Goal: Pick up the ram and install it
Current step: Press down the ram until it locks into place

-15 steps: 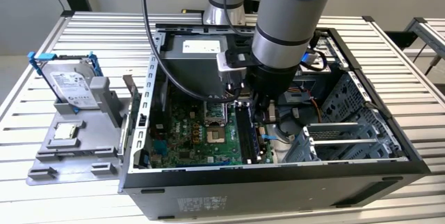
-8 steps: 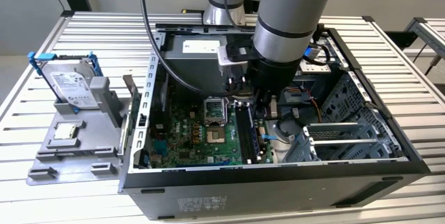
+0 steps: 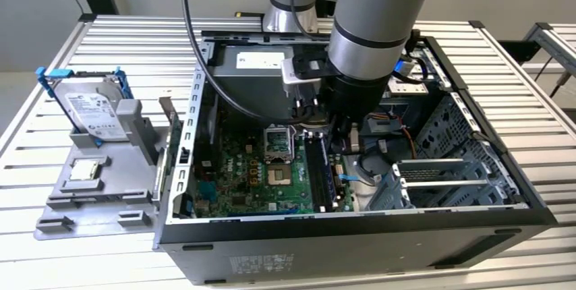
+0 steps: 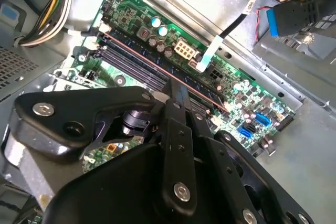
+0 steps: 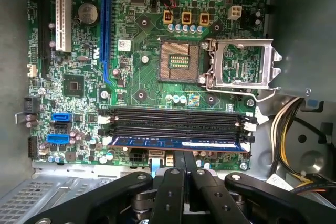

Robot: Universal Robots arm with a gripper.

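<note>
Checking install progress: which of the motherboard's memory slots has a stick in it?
The one nearest the gripper: a blue RAM stick sits in it, while the slots beside it, toward the processor socket, are bare black.

Board [image 5: 131,87], ram [image 5: 178,144] lying in the slot nearest the tool [image 5: 184,156], tool fingers together at the ram's edge, three empty slots [image 5: 178,121] and bare socket [image 5: 180,61] at the tool's twelve o'clock, cables [image 5: 286,129] at two o'clock

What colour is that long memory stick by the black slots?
Blue. The ram stick shows best in the first wrist view.
</note>
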